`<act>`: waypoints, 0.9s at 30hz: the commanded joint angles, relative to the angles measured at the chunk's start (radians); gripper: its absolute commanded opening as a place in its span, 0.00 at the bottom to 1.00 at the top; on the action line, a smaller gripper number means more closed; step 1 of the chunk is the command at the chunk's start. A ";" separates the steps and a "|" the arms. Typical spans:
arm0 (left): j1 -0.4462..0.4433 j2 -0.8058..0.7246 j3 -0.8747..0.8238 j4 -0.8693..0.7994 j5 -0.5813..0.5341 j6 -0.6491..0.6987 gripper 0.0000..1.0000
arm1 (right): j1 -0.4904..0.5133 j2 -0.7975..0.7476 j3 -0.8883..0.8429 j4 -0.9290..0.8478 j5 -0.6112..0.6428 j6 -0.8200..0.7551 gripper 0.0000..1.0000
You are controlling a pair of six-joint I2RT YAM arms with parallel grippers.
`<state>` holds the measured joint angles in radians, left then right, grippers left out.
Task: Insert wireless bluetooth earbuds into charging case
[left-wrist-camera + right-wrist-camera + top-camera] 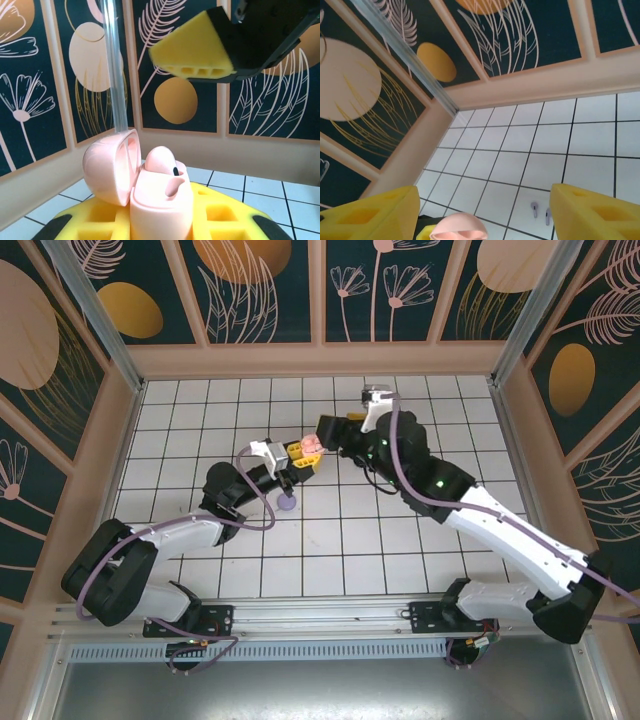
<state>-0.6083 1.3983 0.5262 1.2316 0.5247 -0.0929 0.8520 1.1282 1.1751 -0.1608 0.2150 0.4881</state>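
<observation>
A pink earbud (161, 161) sits in the smooth, round, open case (161, 207). The left claw (300, 452) pinches it; the right claw (482, 212) is spread.

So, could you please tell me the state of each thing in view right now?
left hand: shut on the pink charging case.
right hand: open, empty, above the case.
pink charging case: lid open, upright.
pink earbud: seated in the case.
lilac earbuds: loose on the tiles.
</observation>
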 commanded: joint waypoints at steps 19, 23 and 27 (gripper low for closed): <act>-0.002 -0.213 -0.270 0.152 -0.359 -0.010 0.00 | -0.206 0.561 0.067 -0.227 -0.196 0.140 0.59; -0.001 -0.236 -0.284 0.156 -0.394 -0.007 0.00 | -0.197 0.713 0.184 -0.265 -0.230 0.147 0.54; 0.003 -0.241 -0.276 0.144 -0.394 -0.012 0.00 | -0.181 0.839 0.313 -0.328 -0.218 0.149 0.50</act>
<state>-0.6079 1.1728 0.2504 1.3350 0.1539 -0.1062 0.6548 1.9148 1.4071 -0.4152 -0.0006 0.6277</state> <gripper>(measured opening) 0.235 0.507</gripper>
